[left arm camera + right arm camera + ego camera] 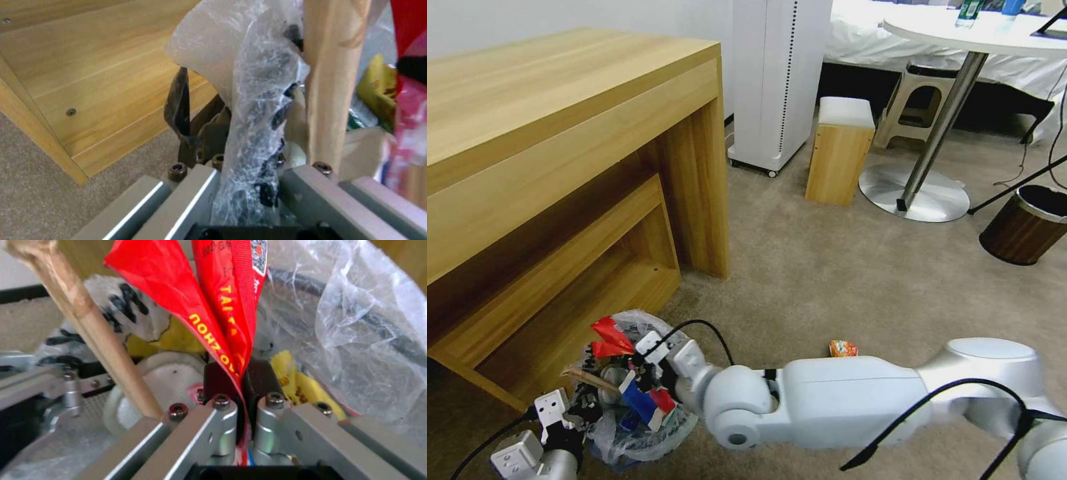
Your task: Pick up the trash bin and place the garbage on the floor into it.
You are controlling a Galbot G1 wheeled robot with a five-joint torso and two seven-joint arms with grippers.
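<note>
Over the mouth of the trash bin (627,427), low at the robot's left beside the wooden desk (560,133), the right gripper (240,380) has its jaws pinched together on a red wrapper (213,306), whose long strip stands up out of the pads and fans wide above them, printed with yellow letters. Directly under this grip lies the bin's filling: a wooden stick (102,340) leaning across, a white slipper (169,373), yellow packaging and the crinkled clear liner (356,323). So the wrapper needs only to go downward; its long axis runs roughly upright, already in line with the opening. Across the rim, the left gripper (247,186) is clamped on a bunched fold of that liner, holding the bin at its near edge. Both arms crowd the same small opening, and the stick and the heaped litter may keep the wrapper from sinking in. Out on the carpet, just past the right forearm, an orange wrapper (843,348) lies loose, nearer to the right arm. Farther right stands a brown wood-grain bin (1024,227), well apart.
</note>
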